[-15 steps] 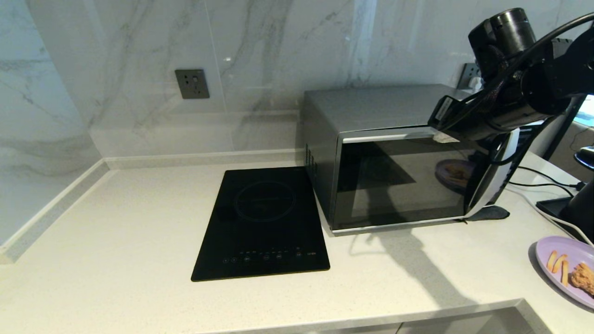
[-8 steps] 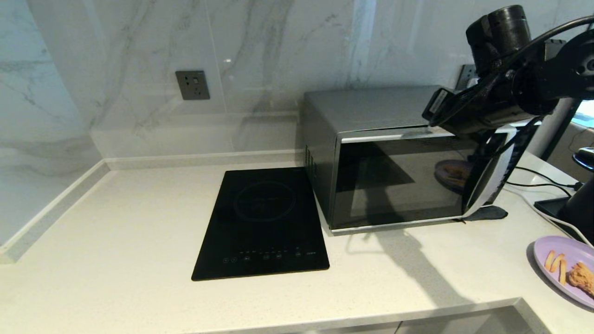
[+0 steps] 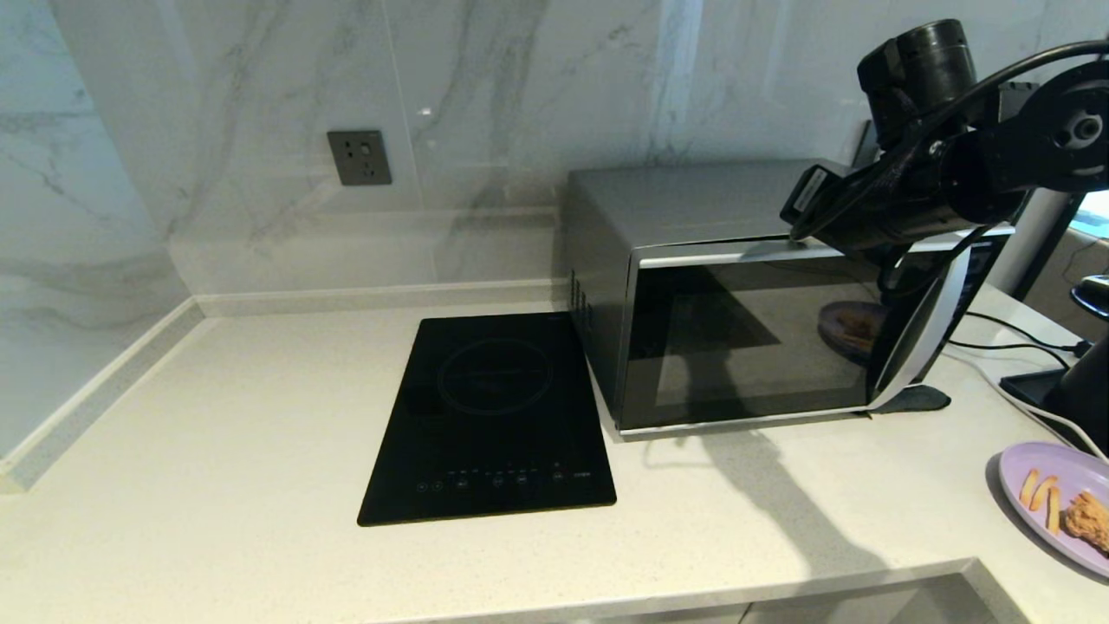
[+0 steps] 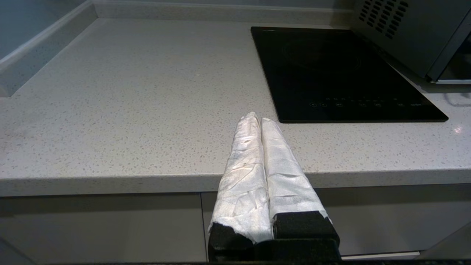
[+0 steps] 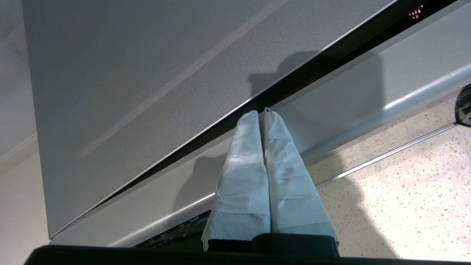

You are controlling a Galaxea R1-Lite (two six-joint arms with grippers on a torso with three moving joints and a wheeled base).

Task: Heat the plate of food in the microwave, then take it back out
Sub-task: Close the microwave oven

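Observation:
The silver-grey microwave [image 3: 693, 199] stands at the back right of the counter, its dark glass door [image 3: 745, 347] slightly ajar at the curved handle [image 3: 923, 334]. My right arm [image 3: 910, 208] reaches over its top front corner. My right gripper [image 5: 259, 112] is shut and empty, its tips at the dark gap between the microwave top [image 5: 147, 73] and the door's upper edge [image 5: 331, 99]. The lilac plate [image 3: 1031, 464] with fry sticks [image 3: 1040, 494] and a brown fried piece [image 3: 1090, 518] sits on the counter at the far right. My left gripper [image 4: 257, 117] is shut, parked off the counter's front edge.
A flat black induction hob [image 3: 494, 416] lies left of the microwave. A grey wall socket [image 3: 359, 157] is on the marble backsplash. Cables [image 3: 1014, 347] and a black stand [image 3: 1074, 390] sit right of the microwave, behind the plate.
My right arm has shifted a little to the left and back over the microwave's top front edge. The plate lies where it was.

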